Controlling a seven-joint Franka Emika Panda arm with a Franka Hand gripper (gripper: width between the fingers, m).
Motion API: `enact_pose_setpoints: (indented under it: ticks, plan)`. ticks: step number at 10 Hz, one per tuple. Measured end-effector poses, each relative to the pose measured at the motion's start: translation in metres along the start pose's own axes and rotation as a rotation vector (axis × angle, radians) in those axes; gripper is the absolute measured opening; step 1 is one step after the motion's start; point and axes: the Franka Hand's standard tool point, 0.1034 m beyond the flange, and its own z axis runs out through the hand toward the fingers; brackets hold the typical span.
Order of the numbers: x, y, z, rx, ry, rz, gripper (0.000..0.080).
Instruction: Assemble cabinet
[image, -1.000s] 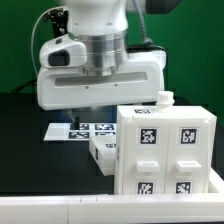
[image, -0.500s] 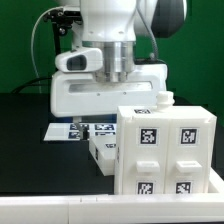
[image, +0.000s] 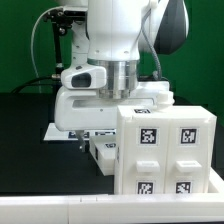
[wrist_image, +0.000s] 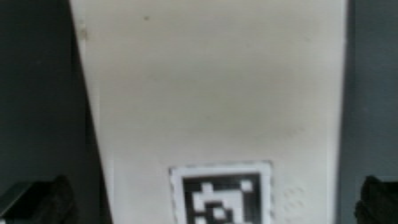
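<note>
The cabinet body (image: 165, 150) is a tall white box with several black-and-white tags, standing at the front of the exterior view's right. A smaller white cabinet part (image: 102, 153) lies low just behind it, to its left. My gripper (image: 104, 134) hangs low right above that part, its fingertips largely hidden by the hand and the cabinet body. In the wrist view a long white panel with one tag (wrist_image: 214, 110) fills the picture. My gripper (wrist_image: 214, 200) is open, with one dark finger (wrist_image: 32, 200) on each side of the panel and a dark gap between.
The marker board (image: 58, 131) lies flat on the black table behind the hand, partly covered by it. A white ledge (image: 60, 210) runs along the front edge. Cables and a green backdrop are behind the arm.
The hand has come down and shifted toward the exterior view's right, from well above the table to just over the small white part behind the cabinet body.
</note>
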Motion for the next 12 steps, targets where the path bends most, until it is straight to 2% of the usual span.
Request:
enact_pose_setpoints:
  ticks: [2,3,4,5,6,7,8,10,11,12]
  plan:
    - [0.0,0.01,0.005,-0.013,0.016,0.015,0.0797]
    - [0.0,0.009,0.005,-0.013,0.014,0.014,0.0797]
    - [0.0,0.009,0.005,-0.013,0.013,0.014,0.0657]
    - [0.0,0.009,0.005,-0.013,0.013,0.014,0.0657]
    - [0.0,0.01,0.005,-0.013,0.013,0.014,0.0551]
    - [-0.001,0.011,0.004,-0.01,0.005,0.017,0.0551]
    - [0.002,0.014,-0.014,0.014,-0.032,0.019,0.0551]
    - [0.015,0.027,-0.06,0.012,0.0,-0.015,0.0551]
    - [0.019,0.025,-0.084,0.022,-0.007,-0.015,0.0551]
    - [0.028,0.017,-0.107,0.014,0.009,-0.013,0.0552]
